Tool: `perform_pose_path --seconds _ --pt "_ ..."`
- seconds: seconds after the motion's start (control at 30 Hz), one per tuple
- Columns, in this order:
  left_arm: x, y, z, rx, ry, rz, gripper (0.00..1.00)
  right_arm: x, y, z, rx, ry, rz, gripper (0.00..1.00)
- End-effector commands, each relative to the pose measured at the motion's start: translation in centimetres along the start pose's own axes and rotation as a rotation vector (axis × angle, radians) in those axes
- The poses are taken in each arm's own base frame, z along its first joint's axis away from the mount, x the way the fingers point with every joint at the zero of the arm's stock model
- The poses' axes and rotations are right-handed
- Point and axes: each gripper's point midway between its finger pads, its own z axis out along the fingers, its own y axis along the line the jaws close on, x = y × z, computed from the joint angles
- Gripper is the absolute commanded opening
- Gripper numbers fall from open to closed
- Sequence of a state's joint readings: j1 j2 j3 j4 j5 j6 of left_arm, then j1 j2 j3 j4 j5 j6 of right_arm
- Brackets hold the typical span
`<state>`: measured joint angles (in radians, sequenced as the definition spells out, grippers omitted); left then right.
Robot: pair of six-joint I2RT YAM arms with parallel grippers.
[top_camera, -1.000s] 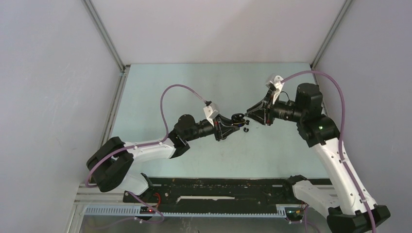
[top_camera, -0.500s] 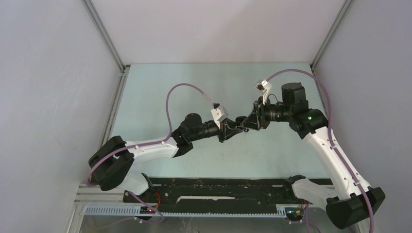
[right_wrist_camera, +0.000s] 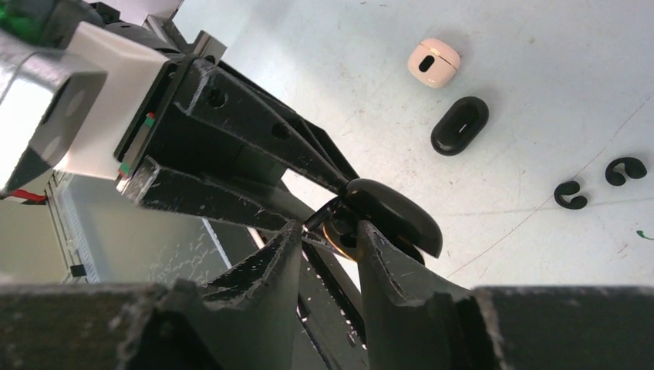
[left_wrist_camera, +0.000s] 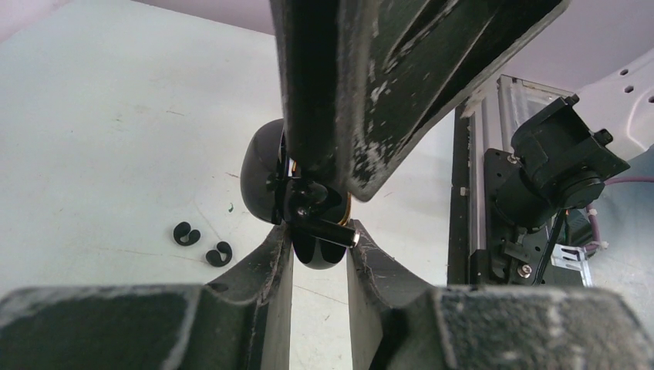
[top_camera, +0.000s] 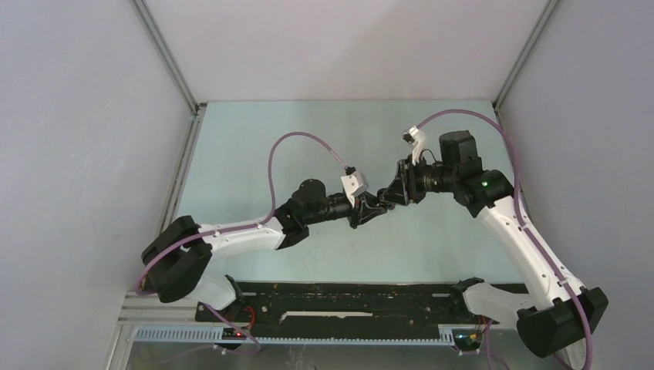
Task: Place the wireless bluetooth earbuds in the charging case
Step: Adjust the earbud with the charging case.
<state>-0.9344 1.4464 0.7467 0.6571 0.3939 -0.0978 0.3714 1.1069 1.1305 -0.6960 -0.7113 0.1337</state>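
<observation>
My left gripper (left_wrist_camera: pixel 318 239) is shut on the lower half of a black pebble-shaped charging case (left_wrist_camera: pixel 258 169), held above the table with its lid open. A black earbud (left_wrist_camera: pixel 328 229) with a silver-tipped stem lies across the case's mouth. My right gripper (right_wrist_camera: pixel 329 229) meets the case (right_wrist_camera: pixel 401 216) from the other side. Its fingers straddle the earbud's stem (right_wrist_camera: pixel 324 216); whether they still pinch it does not show. In the top view the left gripper (top_camera: pixel 375 206) and right gripper (top_camera: pixel 389 196) touch tip to tip over the middle of the table.
Two small black C-shaped pieces (left_wrist_camera: pixel 185 233) (left_wrist_camera: pixel 219 253) lie on the pale green table (top_camera: pixel 254 146) under the grippers. Farther off lie a small white rounded piece (right_wrist_camera: pixel 433 62) and a black oval piece (right_wrist_camera: pixel 460 125). Grey walls enclose three sides.
The right arm has moved down and its gripper has opened a little at the case. The left gripper has carried the case a little to the right to meet it.
</observation>
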Motion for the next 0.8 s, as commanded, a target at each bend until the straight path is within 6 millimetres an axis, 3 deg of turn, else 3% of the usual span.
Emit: perform_pose_path --seconds 0.0,0.53,0.77 --pt "-2.8 -0.1 0.8 -0.001 -0.056 0.063 0.00 -1.1 -0.2 0.2 0.027 -0.024 0.004 0.36" --pt "-2.8 -0.3 1.1 0.000 -0.053 0.061 0.00 0.1 -0.8 1.2 0.047 0.023 0.027 0.38" --pt "-3.0 -0.3 1.0 -0.008 -0.059 0.049 0.00 0.5 -1.2 1.4 0.067 0.039 0.013 0.35"
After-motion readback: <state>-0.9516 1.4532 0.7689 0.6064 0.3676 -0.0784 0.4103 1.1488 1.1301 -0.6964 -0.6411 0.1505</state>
